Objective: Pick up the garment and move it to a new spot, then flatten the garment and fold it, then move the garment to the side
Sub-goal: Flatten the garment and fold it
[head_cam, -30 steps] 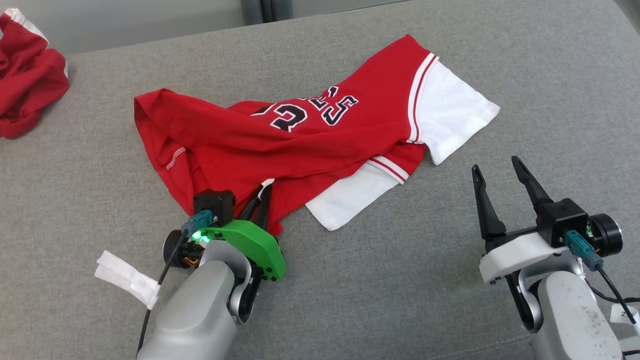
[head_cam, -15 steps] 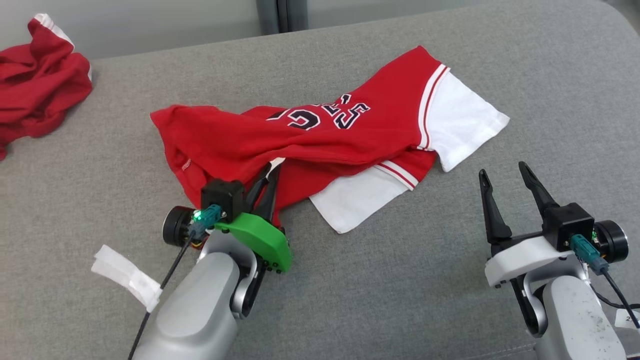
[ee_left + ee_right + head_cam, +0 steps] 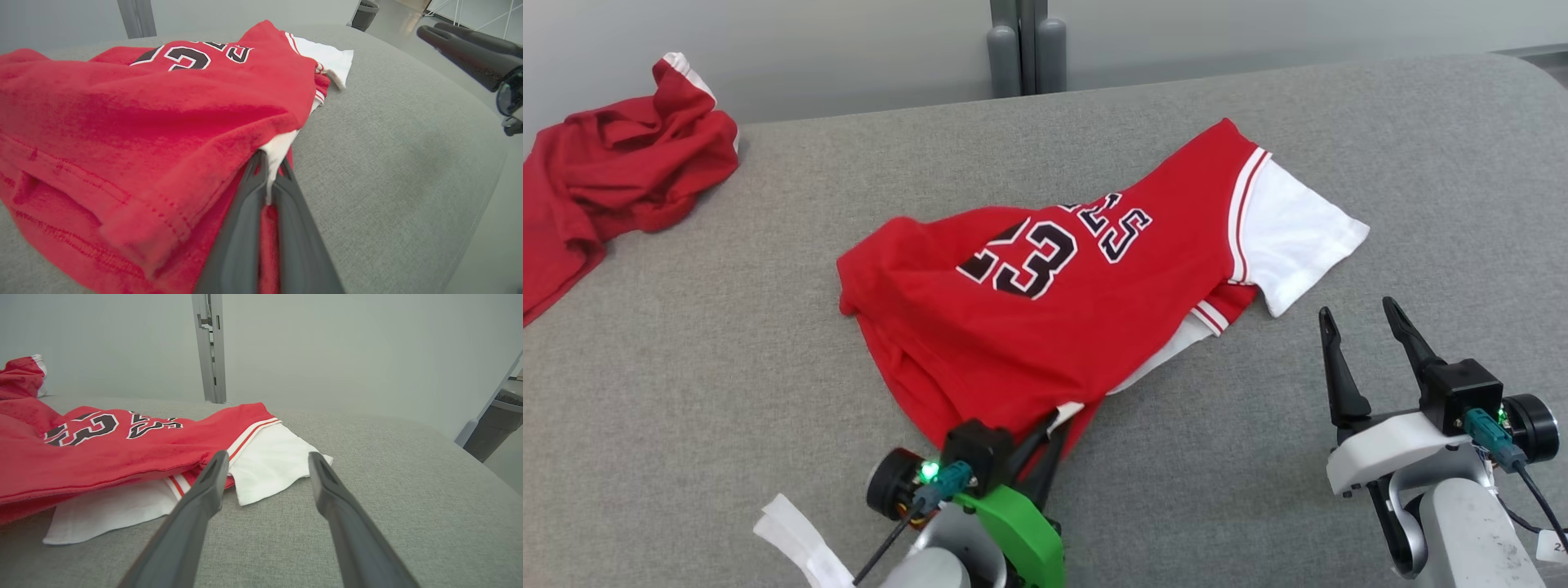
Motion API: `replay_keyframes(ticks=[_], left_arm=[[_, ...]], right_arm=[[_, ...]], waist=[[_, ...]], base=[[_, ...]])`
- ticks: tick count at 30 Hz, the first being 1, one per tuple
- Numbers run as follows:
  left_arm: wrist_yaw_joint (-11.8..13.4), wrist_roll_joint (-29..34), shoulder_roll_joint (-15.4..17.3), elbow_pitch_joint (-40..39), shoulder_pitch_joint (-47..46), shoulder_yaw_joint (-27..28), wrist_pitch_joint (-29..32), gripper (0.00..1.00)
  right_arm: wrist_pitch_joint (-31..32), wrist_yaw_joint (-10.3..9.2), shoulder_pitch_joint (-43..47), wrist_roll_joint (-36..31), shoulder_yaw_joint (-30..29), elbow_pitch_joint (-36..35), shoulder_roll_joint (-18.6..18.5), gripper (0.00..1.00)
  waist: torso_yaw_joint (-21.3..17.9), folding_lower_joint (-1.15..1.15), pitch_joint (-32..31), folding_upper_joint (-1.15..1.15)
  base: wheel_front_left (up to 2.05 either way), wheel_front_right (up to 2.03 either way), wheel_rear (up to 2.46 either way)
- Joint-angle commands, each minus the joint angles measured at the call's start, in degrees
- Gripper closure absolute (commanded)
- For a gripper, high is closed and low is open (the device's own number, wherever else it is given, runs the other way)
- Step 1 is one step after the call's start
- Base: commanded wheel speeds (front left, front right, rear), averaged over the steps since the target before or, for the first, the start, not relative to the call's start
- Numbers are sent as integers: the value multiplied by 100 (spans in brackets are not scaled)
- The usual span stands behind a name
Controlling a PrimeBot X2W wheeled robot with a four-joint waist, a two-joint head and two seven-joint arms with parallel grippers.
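One garment (image 3: 980, 343), left gripper (image 3: 1055, 423) jaws clamped on it, right gripper (image 3: 1358, 310) jaws wide, empty

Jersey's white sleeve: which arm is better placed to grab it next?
Right, probably: the right pincer stands open beside the white sleeve; the left pincer is shut on the jersey at its near edge.
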Motion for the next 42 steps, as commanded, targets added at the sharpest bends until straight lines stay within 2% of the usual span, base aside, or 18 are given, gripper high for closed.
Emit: replay_keyframes(ticks=[1, 7, 8, 9, 10, 17, 20, 24, 28, 35, 38, 42], left_arm=[[-56, -126, -72, -34, 145, -50, 51, 100], [-306, -153, -327, 255, 209, -580, 303, 100], [-339, -114, -362, 315, 157, -680, 288, 71], [-360, -113, -383, 359, 122, -732, 269, 33], [-388, -135, -413, 410, 85, -800, 264, 0], [-475, -245, -491, 333, -154, -951, 56, 0], [-386, -351, -499, 155, -227, -821, -74, 0], [-151, -411, -369, 56, -309, -542, -199, 0], [124, -545, -105, 121, -401, -53, -346, 0], [534, -878, 413, 742, -410, 777, -526, 0], [508, -1039, 452, 1065, -373, 942, -535, 0], [401, -1330, 305, 1487, -381, 1054, -438, 0]], right_arm=[[-12, -11, 96, 19, -24, 25, -17, 0], [-12, -11, 79, 9, -13, 79, -17, 0], [-12, -11, 60, 5, 0, 87, -17, 0], [-11, -11, 44, 2, 8, 88, -16, 0], [-12, -11, 24, -1, 15, 89, -17, 0], [-12, -11, 38, -52, -38, 104, -16, 0], [-12, -11, 81, -68, -78, 107, -16, 0], [-12, -11, 82, -51, -96, 118, -16, 0], [-12, -11, 41, -25, -84, 111, -16, 0], [-12, -11, 2, -62, -52, 85, -16, 0], [-12, -11, -20, -77, -48, 96, -16, 0], [-12, -11, -47, -91, -37, 106, -16, 0]], waist=[[62, 0, -66, 0], [73, 0, -116, 0], [61, 0, -116, 0], [51, 0, -114, 0], [37, 0, -112, 0], [23, 0, -124, 0], [50, 0, -152, 0], [86, 0, -183, 0], [110, 0, -167, 0], [113, 0, -78, 0], [104, 0, -34, 0], [82, 0, 18, 0]], base=[[0, 0, 0], [0, 0, 0], [0, 0, 0], [0, 0, 0], [0, 0, 0], [0, 0, 0], [0, 0, 0], [0, 0, 0], [0, 0, 0], [0, 0, 0], [0, 0, 0], [0, 0, 0]])
